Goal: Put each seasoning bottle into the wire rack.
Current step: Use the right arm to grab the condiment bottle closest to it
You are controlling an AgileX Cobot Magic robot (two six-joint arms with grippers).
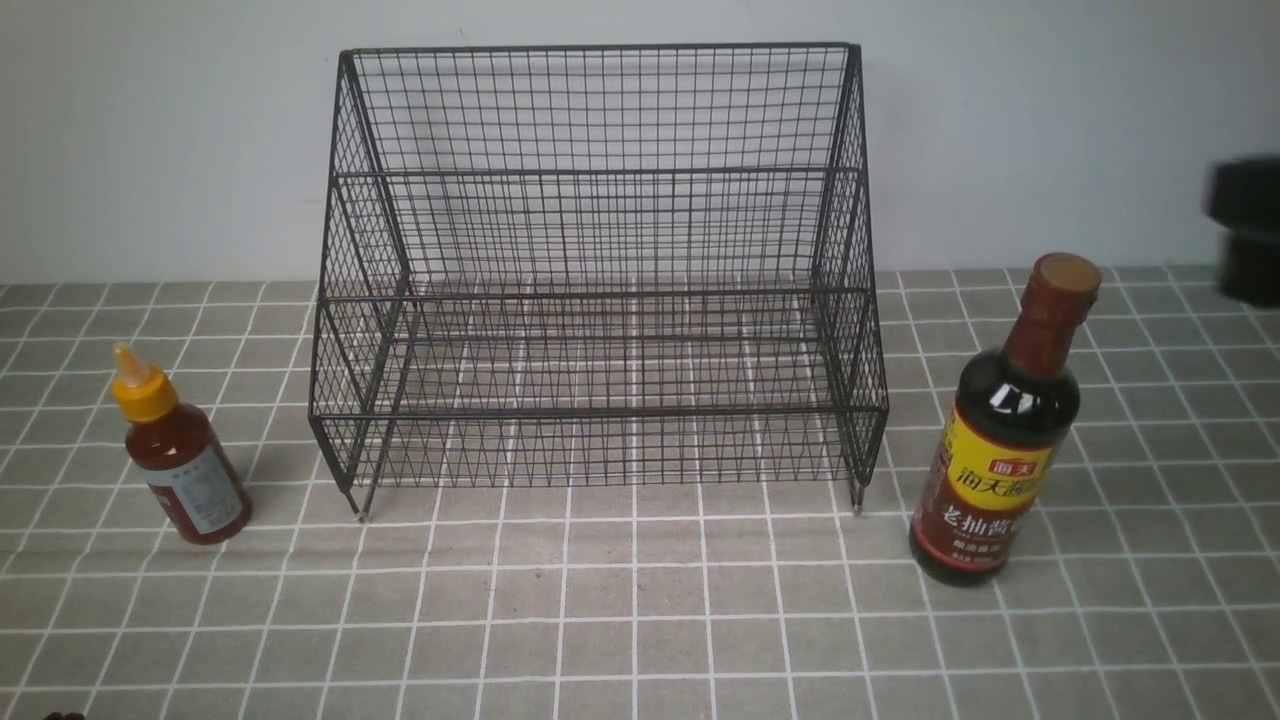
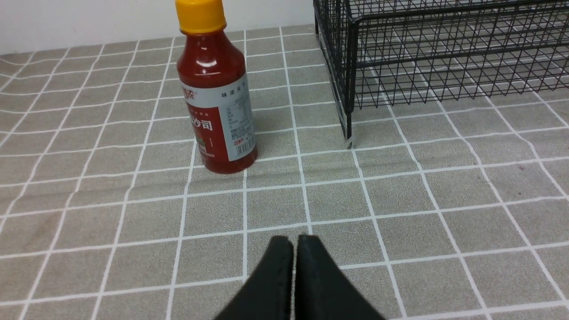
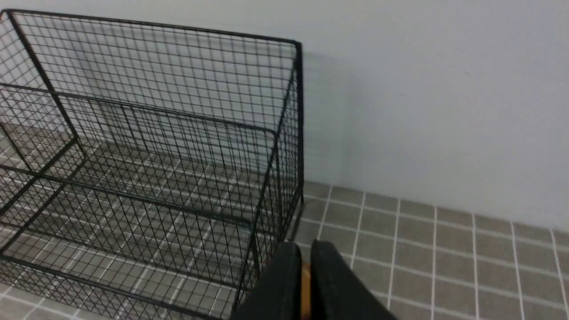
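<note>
2-tier black wire rack (image 1: pixel 600 172) centre; red-sauce bottle (image 1: pixel 185 470) left, soy-sauce bottle (image 1: pixel 1000 450) right, both seemingly upright.

The rack (image 1: pixel 600 293) is black wire in a fine square grid. Ahead of the black left hand (image 2: pixel 294 242), the small bottle (image 2: pixel 216 89) is red, with a yellow cap and a grey-and-red label. The tall bottle (image 1: pixel 1000 450) is near-black, its cap brown-red and its label yellow and red. The surface (image 1: pixel 640 620) is grey-beige squares with white lines.

The right arm (image 1: pixel 1245 230) is a blurred dark shape cut by the front view's edge, and the left wrist view cuts the nozzle of the red-sauce bottle (image 2: pixel 216 89).
</note>
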